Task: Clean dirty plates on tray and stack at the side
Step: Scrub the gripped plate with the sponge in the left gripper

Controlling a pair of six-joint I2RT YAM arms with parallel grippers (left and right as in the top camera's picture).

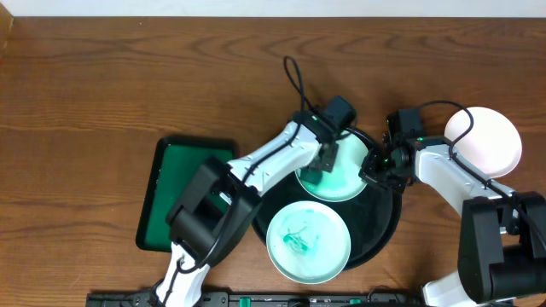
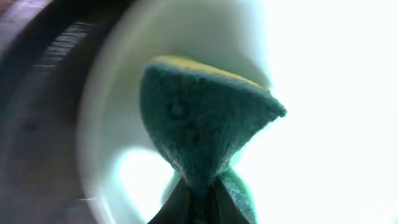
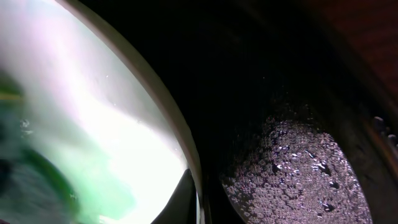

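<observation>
The black tray (image 1: 382, 223) holds two plates. The far plate (image 1: 348, 175) is smeared turquoise. My left gripper (image 1: 325, 160) is over it, shut on a green sponge with a yellow edge (image 2: 205, 124) that presses on the plate (image 2: 311, 74); the jaws (image 2: 199, 208) pinch the sponge's lower end. My right gripper (image 1: 376, 166) is shut on this plate's right rim (image 3: 180, 137), one finger (image 3: 184, 200) inside the rim and the other outside. The near plate (image 1: 307, 241) shows green smears. A third plain white plate (image 1: 484, 141) lies on the wooden table to the right.
A rectangular green tray (image 1: 183, 192) lies left of the black tray, partly under my left arm. A black cable (image 1: 294, 77) loops above the left wrist. The right arm's elbow is at the bottom right corner.
</observation>
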